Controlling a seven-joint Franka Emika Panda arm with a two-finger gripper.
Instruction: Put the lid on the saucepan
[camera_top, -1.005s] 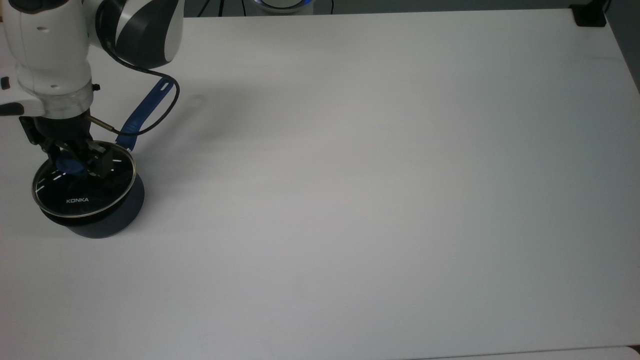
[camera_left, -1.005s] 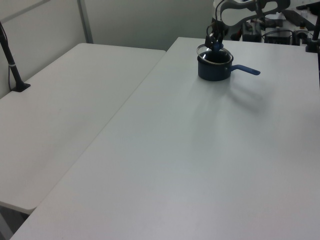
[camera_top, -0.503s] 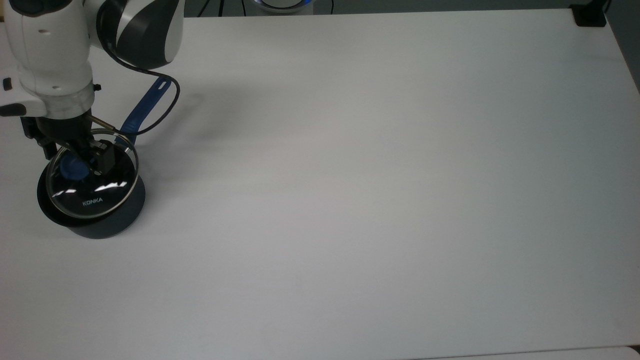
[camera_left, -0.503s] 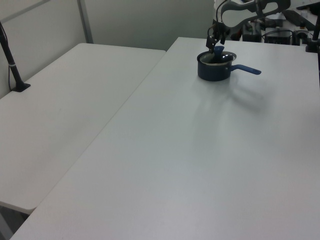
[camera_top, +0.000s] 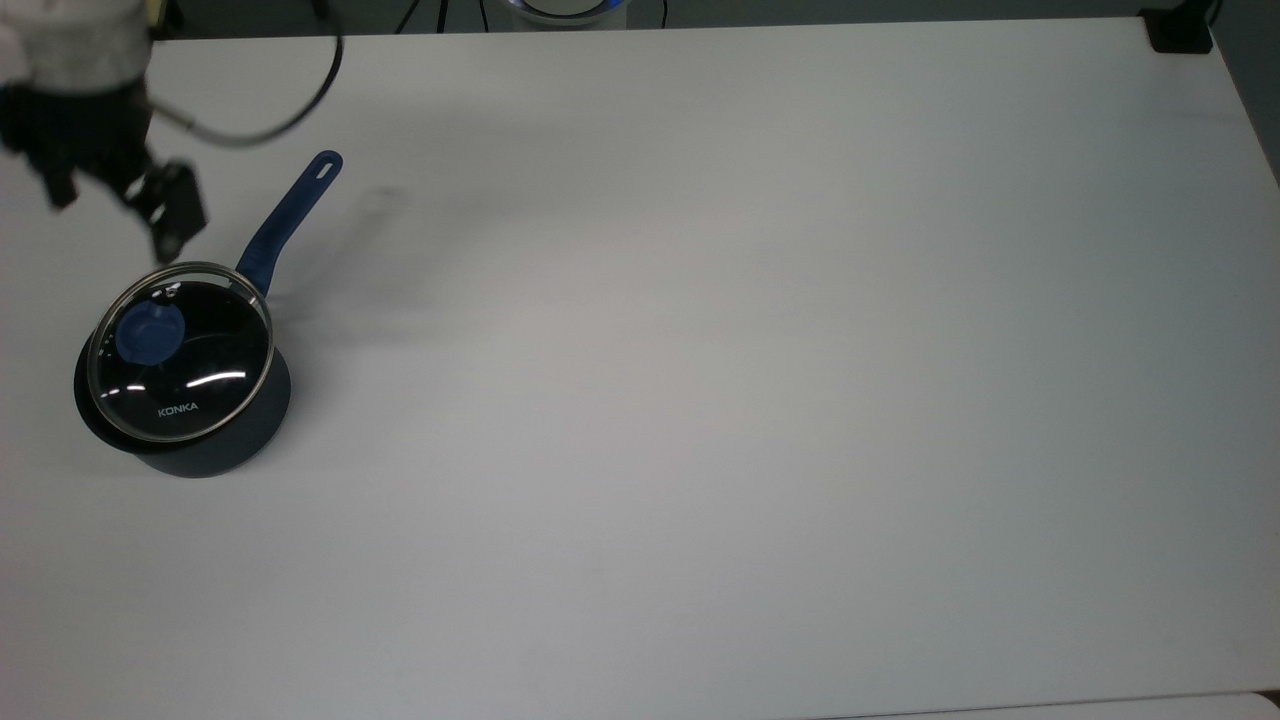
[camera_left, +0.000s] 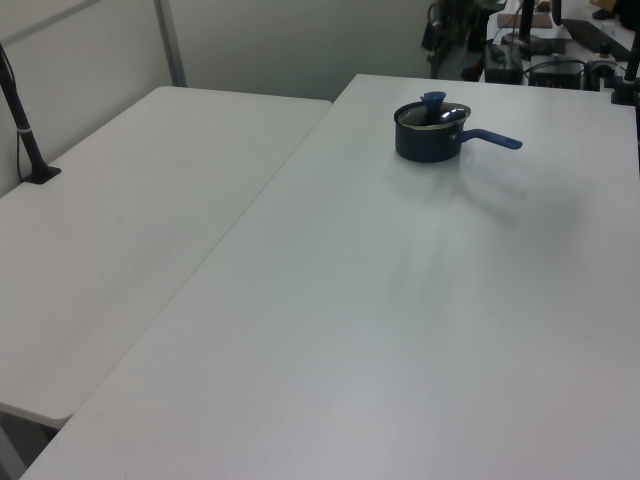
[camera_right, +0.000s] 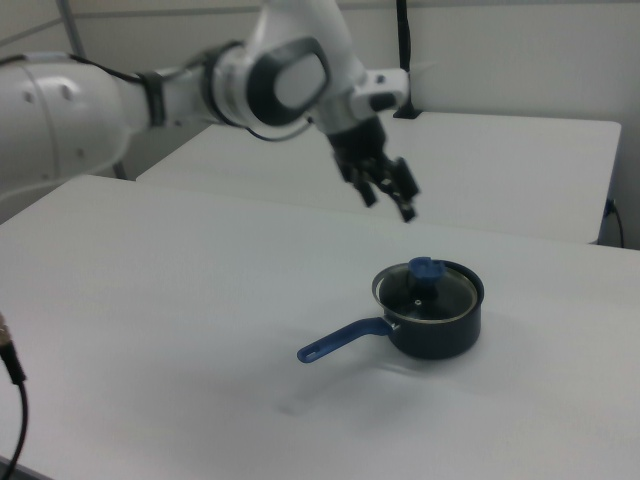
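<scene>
Lid (camera_top: 185, 352) askew on saucepan (camera_top: 215, 445); end effector (camera_right: 392, 194) above it, released, empty. Release apparently finished; next: retreat clear.

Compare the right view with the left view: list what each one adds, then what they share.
Right view adds: the white robot arm, its gripper hanging above the pan with jaws open and holding nothing.

Left view adds: the clutter beyond the white table, at the left view's top right.

Both: the black post on the neighbouring table, the pan on the white table, the glass lid with its blue knob resting on it, and the blue handle, pointing to the right view's left and the left view's right.
</scene>
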